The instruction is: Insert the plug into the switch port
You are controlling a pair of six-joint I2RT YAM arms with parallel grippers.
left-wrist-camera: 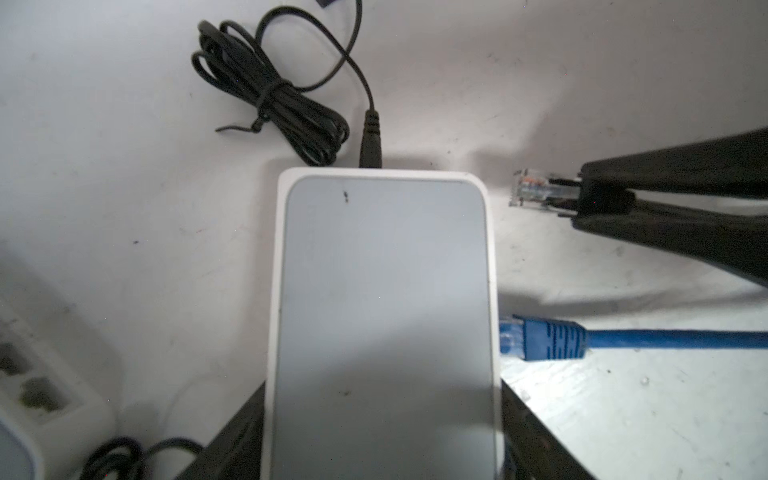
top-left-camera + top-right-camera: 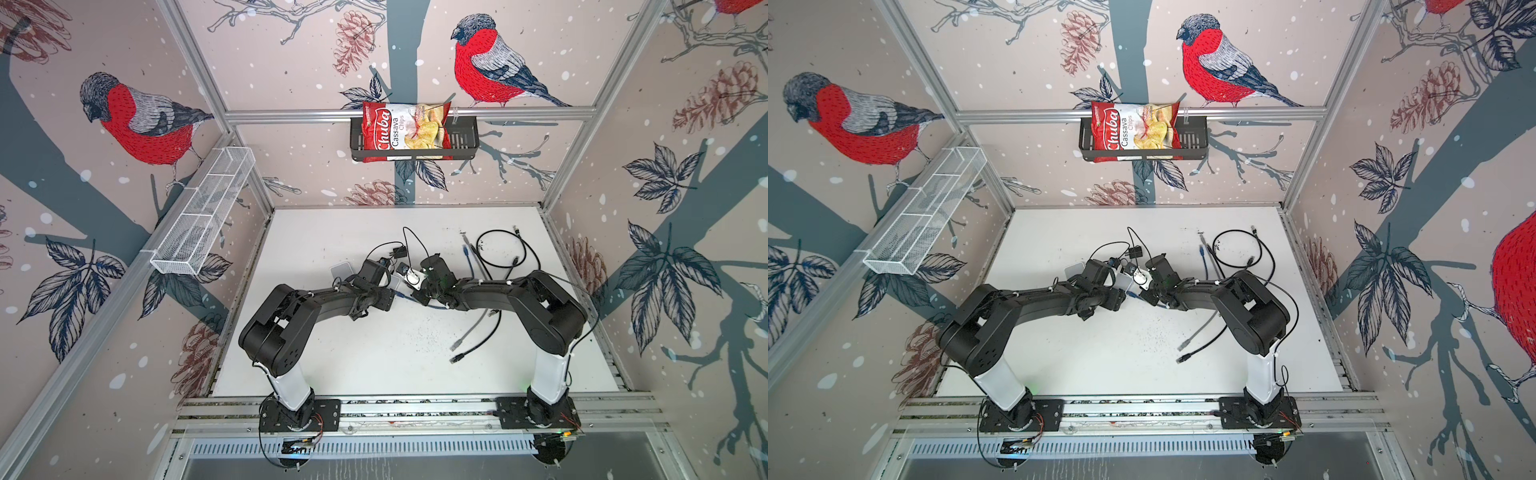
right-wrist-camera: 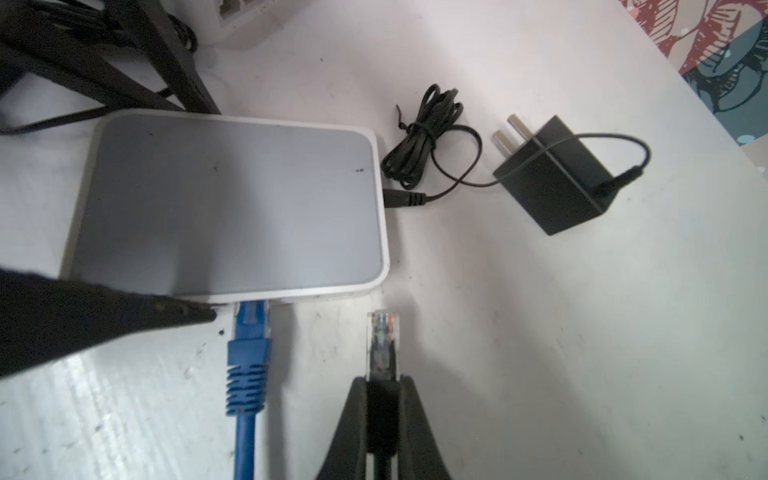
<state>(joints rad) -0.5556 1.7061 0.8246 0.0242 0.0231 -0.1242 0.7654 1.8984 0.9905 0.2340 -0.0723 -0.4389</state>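
Switch: white plastic box (image 1: pixel 384 316) with rounded corners and a smooth pale grey top, lying flat on the white counter (image 3: pixel 582 332).
Left hand: its black fingers (image 1: pixel 232 449) stand on either side of the switch near one end, spread to the width of the box; the left wrist view does not show clearly whether they press on it.
Right hand: narrow (image 3: pixel 384 399), clamped on the black boot of a cable, with the plug pointing out beyond the fingertips.
Plug: clear plastic connector (image 3: pixel 383 336) with coloured wires visible inside; it sits just beside the port edge of the switch, apart from it, not inserted.
Blue cable: ribbed blue boot (image 3: pixel 247 365) and blue plug already seated in a port on the same edge.
Right wrist view: a black, blocky power adapter (image 3: pixel 557 178) with two metal prongs, and its thin cord bundled with a tie (image 3: pixel 419 141) and plugged into a short end of the switch.
Left wrist view: part of a second white device (image 1: pixel 45 390) with open ports.
Top views only: both black arms meet mid-counter; loose grey and black cables (image 2: pixel 478 332) lie to the right; a red chip bag (image 2: pixel 405 131) sits in a black wall basket.
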